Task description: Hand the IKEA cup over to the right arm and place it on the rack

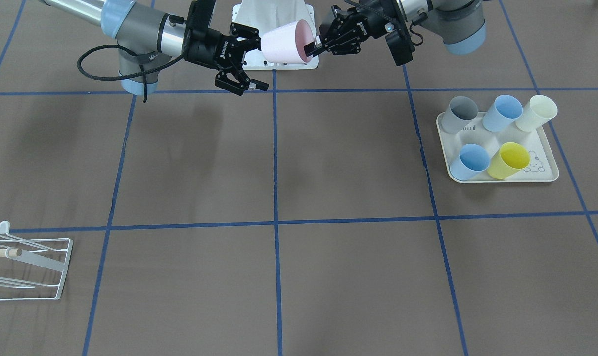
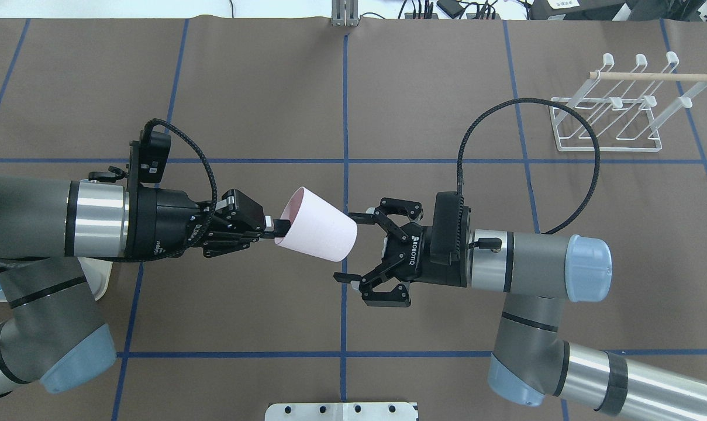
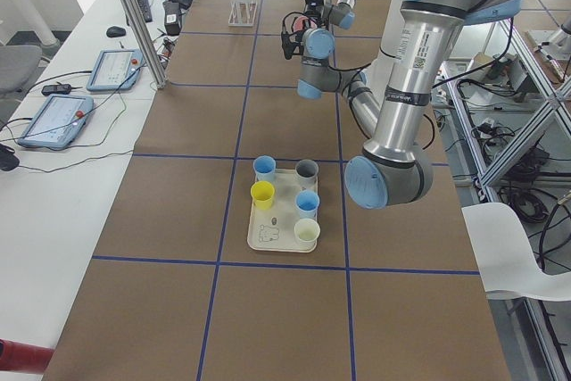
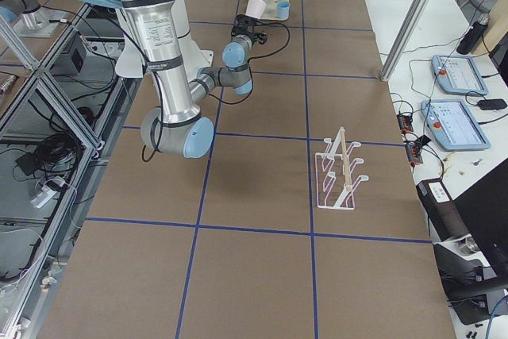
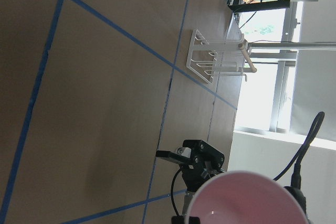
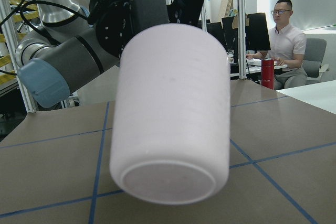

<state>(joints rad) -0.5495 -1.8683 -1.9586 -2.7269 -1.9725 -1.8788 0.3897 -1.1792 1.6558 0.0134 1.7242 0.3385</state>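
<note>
Pinched shut, the left gripper (image 2: 274,225) holds the pink cup (image 2: 318,231) by its rim. One finger is inside the mouth and one is outside. The cup is up in the air over the brown table (image 2: 242,88), lying on its side and tipped a little. It is well apart from the white rack (image 2: 616,111).

The cup's mouth points away from the rack, and its bottom points toward the rack's side. The right gripper (image 2: 348,248) is on that side too, between the cup and the rack. Its fingers are spread wide open and hold nothing. The cup's bottom sits just at its fingertips — I cannot tell if they touch.

The rack stands upright on the table with no cup on it. A cream tray (image 1: 541,170) with five more cups (image 1: 509,160) sits on the table far from the rack — past the pink cup.
</note>
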